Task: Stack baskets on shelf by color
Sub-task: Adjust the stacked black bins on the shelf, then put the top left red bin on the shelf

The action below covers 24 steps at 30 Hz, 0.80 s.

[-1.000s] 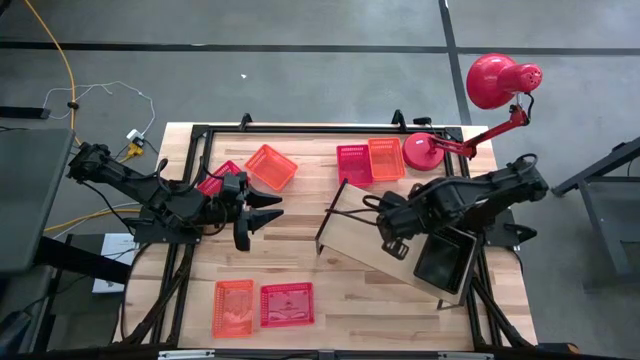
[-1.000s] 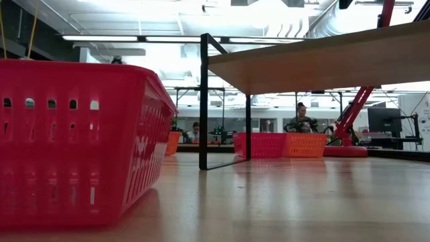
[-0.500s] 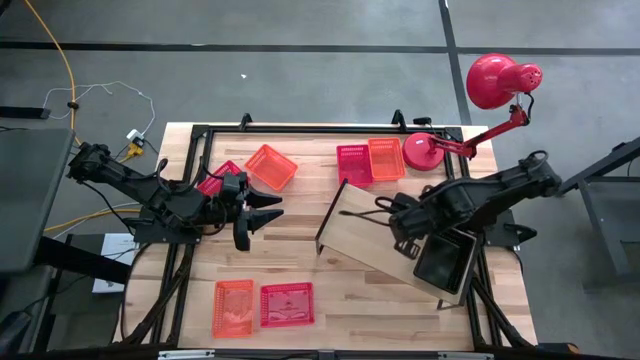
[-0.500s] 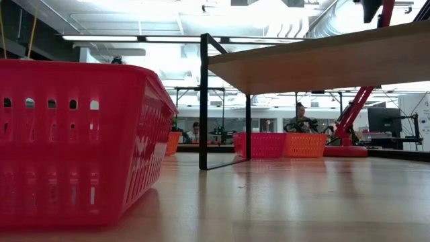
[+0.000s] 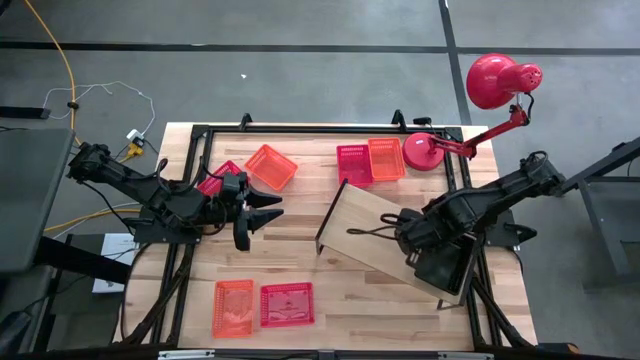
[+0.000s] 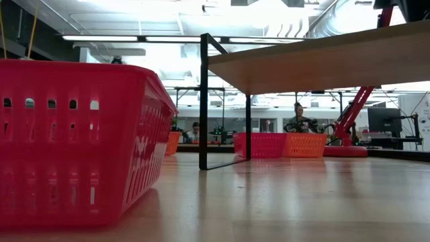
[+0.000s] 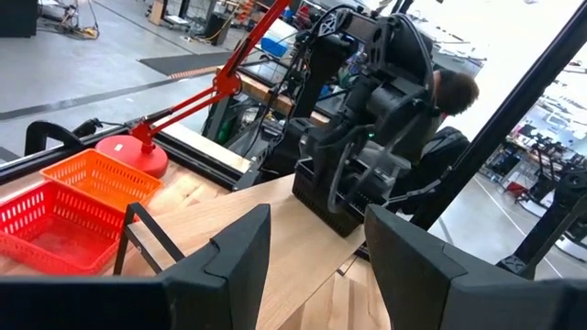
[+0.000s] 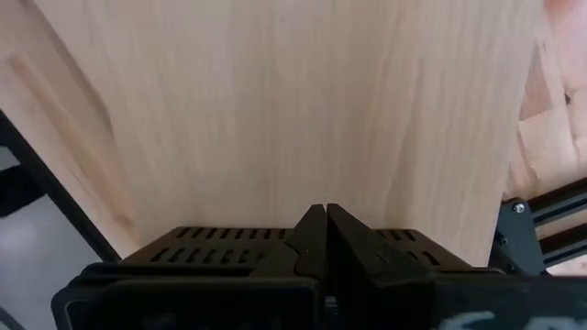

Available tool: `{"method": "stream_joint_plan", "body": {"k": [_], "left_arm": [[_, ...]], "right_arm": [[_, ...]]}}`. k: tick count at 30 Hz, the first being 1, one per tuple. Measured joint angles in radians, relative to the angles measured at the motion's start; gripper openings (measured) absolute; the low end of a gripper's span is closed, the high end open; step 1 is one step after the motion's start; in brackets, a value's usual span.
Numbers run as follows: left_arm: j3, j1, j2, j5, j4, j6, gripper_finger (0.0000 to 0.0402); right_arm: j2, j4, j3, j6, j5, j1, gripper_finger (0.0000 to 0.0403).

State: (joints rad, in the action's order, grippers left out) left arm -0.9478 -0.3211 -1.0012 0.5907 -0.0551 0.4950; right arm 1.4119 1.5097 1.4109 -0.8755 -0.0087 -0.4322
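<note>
From above, seven baskets show. Two sit at the table's near left edge, an orange one (image 5: 233, 307) beside a red one (image 5: 287, 304). Another orange basket (image 5: 271, 167) lies at the far left, with a red basket (image 5: 216, 180) partly hidden under the left arm. A red (image 5: 354, 164) and orange (image 5: 386, 158) pair sits at the far middle, and one black basket (image 5: 443, 262) lies under the right arm. The shelf (image 5: 375, 230) lies slantwise right of centre, its black bracket (image 5: 330, 213) at the left end. The red desk lamp (image 5: 470, 100) stands at the far right corner. The left gripper (image 5: 268, 208) hovers left of the shelf, fingers parted and empty. The right gripper (image 5: 356, 231) is over the board, clenched.

At table height, a red basket (image 6: 74, 141) fills the left foreground; people, blurred, sit in the workshop behind.

The left wrist camera sees the right arm (image 7: 367, 110) above the board.

The right wrist camera shows pale board (image 8: 293, 101) and pinched fingertips (image 8: 315, 240), apparently empty.
</note>
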Motion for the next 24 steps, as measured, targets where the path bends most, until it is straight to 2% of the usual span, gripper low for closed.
{"method": "stream_joint_plan", "body": {"k": [9, 14, 19, 24], "left_arm": [[0.0, 0.0, 0.0, 0.027, 0.0, 0.0, 0.0165], [0.0, 0.0, 0.0, 0.051, 0.0, 0.0, 0.0165], [0.0, 0.0, 0.0, 0.051, 0.0, 0.0, 0.0165], [0.0, 0.0, 0.0, 0.051, 0.0, 0.003, 0.0165]], "right_arm": [[0.0, -0.003, 0.01, 0.028, 0.003, -0.05, 0.0], [-0.022, -0.03, 0.072, 0.046, 0.149, -0.103, 0.0], [-0.124, -0.175, 0.08, 0.04, 0.309, -0.186, 0.0], [-0.222, -0.192, 0.08, -0.027, 0.42, -0.265, 0.0]]}}
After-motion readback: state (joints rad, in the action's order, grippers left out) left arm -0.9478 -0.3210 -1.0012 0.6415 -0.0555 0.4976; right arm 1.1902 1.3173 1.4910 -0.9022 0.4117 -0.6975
